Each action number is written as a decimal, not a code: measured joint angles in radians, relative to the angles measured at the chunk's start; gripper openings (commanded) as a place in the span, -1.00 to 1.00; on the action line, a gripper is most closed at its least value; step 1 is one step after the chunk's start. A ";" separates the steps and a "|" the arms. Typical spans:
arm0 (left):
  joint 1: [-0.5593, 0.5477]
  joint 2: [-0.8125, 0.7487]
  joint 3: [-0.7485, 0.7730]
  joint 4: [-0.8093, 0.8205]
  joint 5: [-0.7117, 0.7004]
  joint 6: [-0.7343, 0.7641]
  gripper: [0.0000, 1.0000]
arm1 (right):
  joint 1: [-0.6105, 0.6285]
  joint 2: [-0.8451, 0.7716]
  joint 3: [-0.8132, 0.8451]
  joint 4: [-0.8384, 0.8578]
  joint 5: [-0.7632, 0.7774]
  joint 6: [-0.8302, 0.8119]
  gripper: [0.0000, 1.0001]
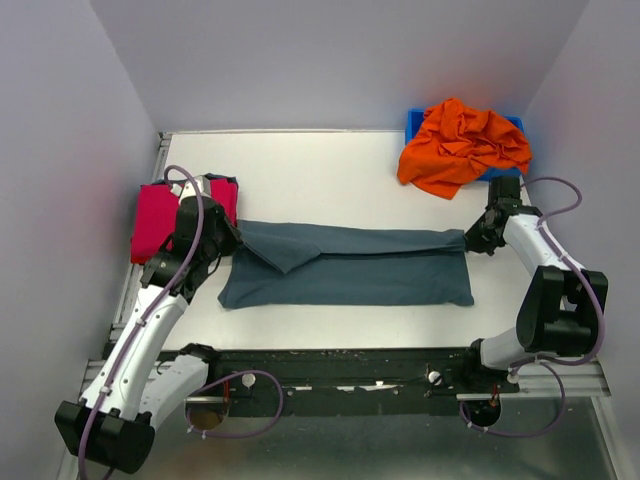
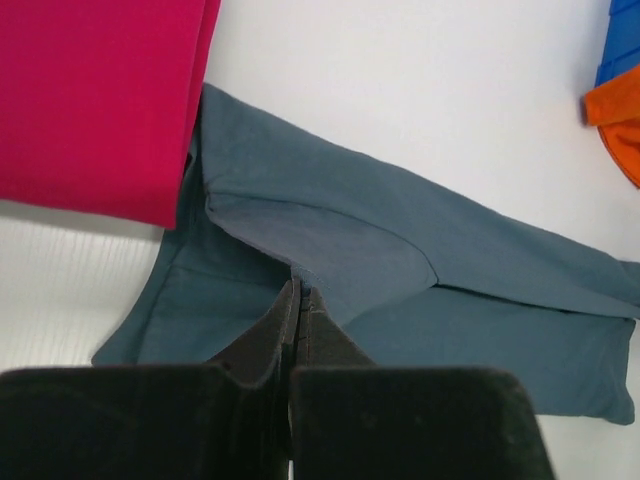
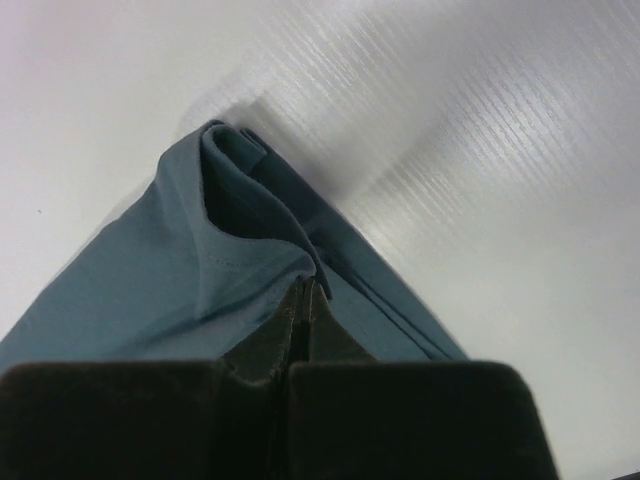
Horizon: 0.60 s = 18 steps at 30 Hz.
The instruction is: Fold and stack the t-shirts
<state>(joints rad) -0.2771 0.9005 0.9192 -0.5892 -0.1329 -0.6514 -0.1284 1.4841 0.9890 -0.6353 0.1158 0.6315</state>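
The slate grey-blue t-shirt (image 1: 370, 275) lies as a long folded strip across the middle of the table, with a triangular flap turned over near its left end. My left gripper (image 1: 230, 240) is shut on the shirt's far left edge; in the left wrist view the tips (image 2: 300, 290) pinch the flap of cloth (image 2: 480, 330). At the shirt's far right corner, my right gripper (image 1: 470, 240) is also shut. There the fabric (image 3: 130, 290) rises in a fold into the closed tips (image 3: 305, 287). The magenta-red t-shirt (image 1: 155, 220) (image 2: 90, 100) lies folded at the left. The orange t-shirt (image 1: 465, 145) is crumpled at the back right.
The orange shirt (image 2: 622, 125) sits heaped on a rigid blue bin (image 1: 413, 122) (image 2: 625, 40) in the back right corner. Grey walls close in the white table (image 1: 320, 170) on three sides. A metal rail runs along its left edge.
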 measured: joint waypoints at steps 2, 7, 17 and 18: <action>0.000 -0.029 -0.031 -0.015 0.004 -0.006 -1.00 | 0.000 0.000 -0.009 0.006 0.002 0.001 -0.96; 0.000 -0.089 -0.097 -0.036 0.027 -0.026 -1.00 | 0.000 0.000 -0.040 0.020 0.004 0.008 -0.80; 0.000 -0.130 -0.236 -0.018 0.048 -0.116 -1.00 | 0.000 -0.042 -0.089 0.060 0.010 0.021 -0.18; 0.000 -0.131 -0.244 -0.011 0.053 -0.123 -1.00 | 0.000 -0.071 -0.103 0.068 0.010 0.018 -0.18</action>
<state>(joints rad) -0.2771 0.7692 0.6754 -0.5999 -0.0799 -0.7742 -0.1284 1.4128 0.8864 -0.5674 0.1253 0.6491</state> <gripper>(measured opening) 0.008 0.406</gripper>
